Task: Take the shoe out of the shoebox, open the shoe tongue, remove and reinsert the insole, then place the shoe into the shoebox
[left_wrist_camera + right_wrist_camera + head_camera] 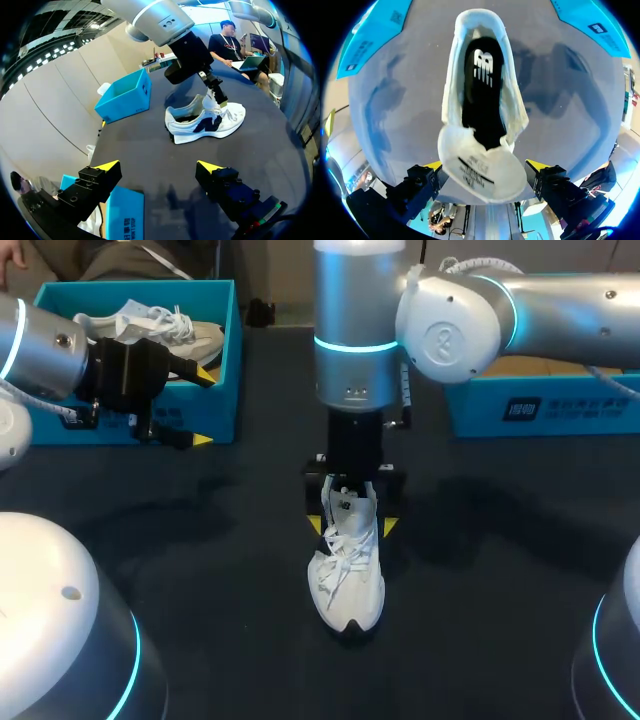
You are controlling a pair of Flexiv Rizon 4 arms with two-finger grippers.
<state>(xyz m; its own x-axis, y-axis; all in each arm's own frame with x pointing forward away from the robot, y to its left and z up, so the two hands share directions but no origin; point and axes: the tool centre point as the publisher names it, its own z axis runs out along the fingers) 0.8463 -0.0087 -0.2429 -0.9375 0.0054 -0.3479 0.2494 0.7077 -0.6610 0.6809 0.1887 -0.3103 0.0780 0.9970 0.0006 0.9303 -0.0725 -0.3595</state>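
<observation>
- Head view: a white lace-up sneaker (346, 575) with a dark sole stands upright in the middle of the dark table (200, 540). Its toe points toward the robot and its heel lies under the right arm's wrist.
- The right gripper (352, 526) hangs straight down over the sneaker's opening. Its jaws are spread wide, with one yellow tip on each side of the shoe.
- Right wrist view: the white padded tongue (482, 170) rises between the spread fingers (422, 180) of the right gripper (485, 165), which do not pinch it. Ahead of it, the black insole (479, 95) lies flat inside the shoe.
- Left wrist view: the left gripper (157, 166) is released, with its two yellow tips far apart and nothing between them. The sneaker (205, 124) stands well ahead of it on the table, side on, with a dark blue mark on its flank.
- In the head view the left gripper (200, 408) sits at the near wall of the open bright blue cardboard shoebox (228, 360), at the far left of the table.
- A second pale sneaker (165, 328) lies inside that shoebox.
- Another flat blue box (540, 410) rests at the far right of the table, well apart from the sneaker. It also shows in the left wrist view (125, 95), beyond the shoe.
</observation>
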